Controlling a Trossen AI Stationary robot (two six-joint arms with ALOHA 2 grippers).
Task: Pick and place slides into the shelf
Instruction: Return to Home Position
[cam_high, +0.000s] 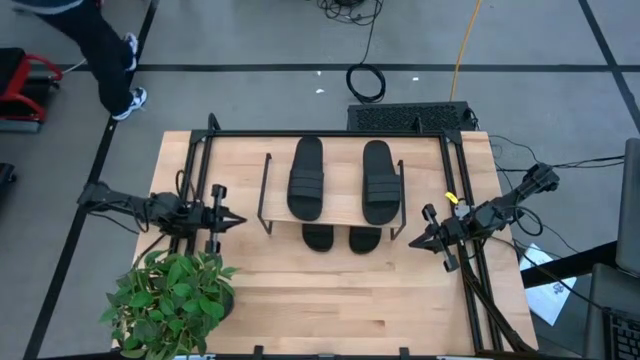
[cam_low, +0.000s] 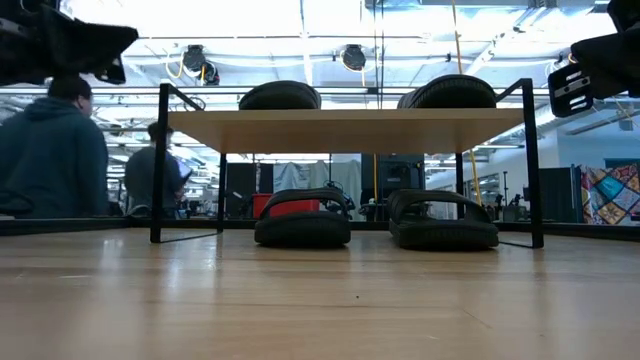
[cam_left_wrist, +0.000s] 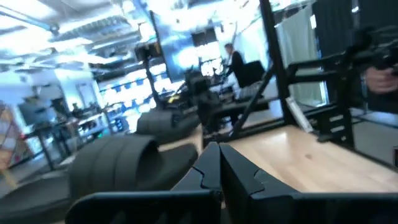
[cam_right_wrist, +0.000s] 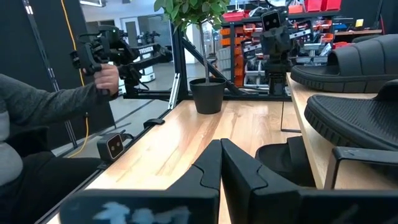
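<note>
Over the table (cam_high: 300, 300), seen from above: shelf (cam_high: 343, 190) at mid-width, nearer the far edge. Top slides (cam_high: 306, 180) (cam_high: 378, 182) side by side on its board. Lower slides (cam_high: 318, 238) (cam_high: 365, 240) beneath it, ends poking out at the near side. Left gripper (cam_high: 238, 222) just off the shelf's left side, not touching, fingers pinched together on nothing. Right gripper (cam_high: 413, 240) near the shelf's right side, likewise closed and empty. Plant (cam_high: 170, 295) at the near left corner, beside the left arm. Person (cam_high: 105, 45) on the floor beyond the far left corner.

At table height: shelf board (cam_low: 345, 130) on thin black legs, lower slides (cam_low: 302, 222) (cam_low: 443, 222) flat on the table under it, top slides (cam_low: 280, 96) (cam_low: 450, 92) as dark domes above. Two people (cam_low: 60, 150) (cam_low: 155, 170) in the room behind.

Past the left wrist: left gripper (cam_left_wrist: 216, 149) tip to tip, holding nothing, two blurred slides (cam_left_wrist: 118, 165) (cam_left_wrist: 168, 124) ahead.

Past the right wrist: right gripper (cam_right_wrist: 219, 146) with tips touching, empty. Top slides (cam_right_wrist: 357, 62) (cam_right_wrist: 354, 118) on the board, one lower slide (cam_right_wrist: 286, 162) below. Plant pot (cam_right_wrist: 207, 93) farther off. Hand (cam_right_wrist: 107, 78) off the table, gripping a dark device.
</note>
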